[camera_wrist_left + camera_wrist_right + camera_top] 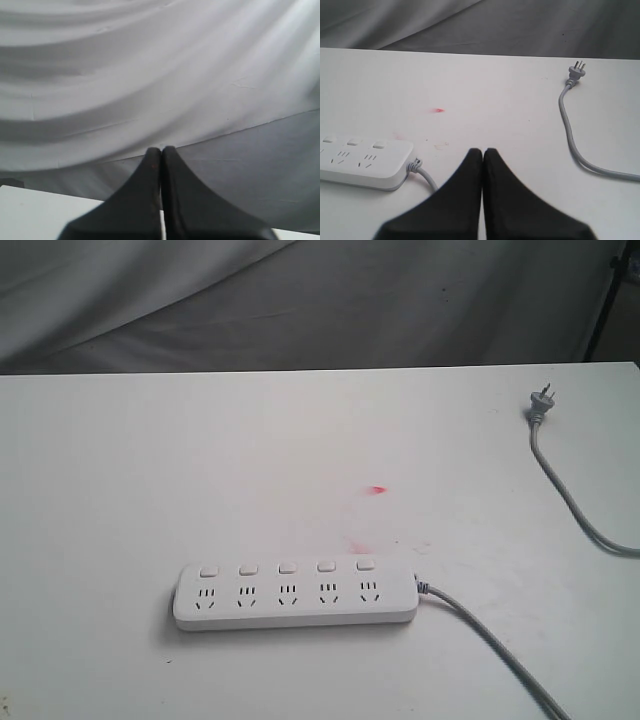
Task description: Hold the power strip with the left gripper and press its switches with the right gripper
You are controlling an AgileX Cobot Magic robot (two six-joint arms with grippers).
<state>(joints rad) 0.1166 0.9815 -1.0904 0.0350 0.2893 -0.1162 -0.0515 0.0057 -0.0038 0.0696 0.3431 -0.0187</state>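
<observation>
The white power strip [296,596] lies flat near the table's front, its row of switches [286,567] on the far side of the sockets. Its grey cable [490,645] runs off to the front right. Neither gripper shows in the exterior view. In the left wrist view my left gripper [161,149] is shut on nothing and faces the grey backdrop cloth, with no strip in sight. My right gripper [483,150] is shut on nothing, hovering apart from the strip's cable end [367,161], where three switches [354,143] show.
A grey plug [541,402] with its cable [570,495] lies at the table's back right. A small red mark [377,490] sits on the white table [150,480] behind the strip. Grey cloth [300,300] hangs behind the table.
</observation>
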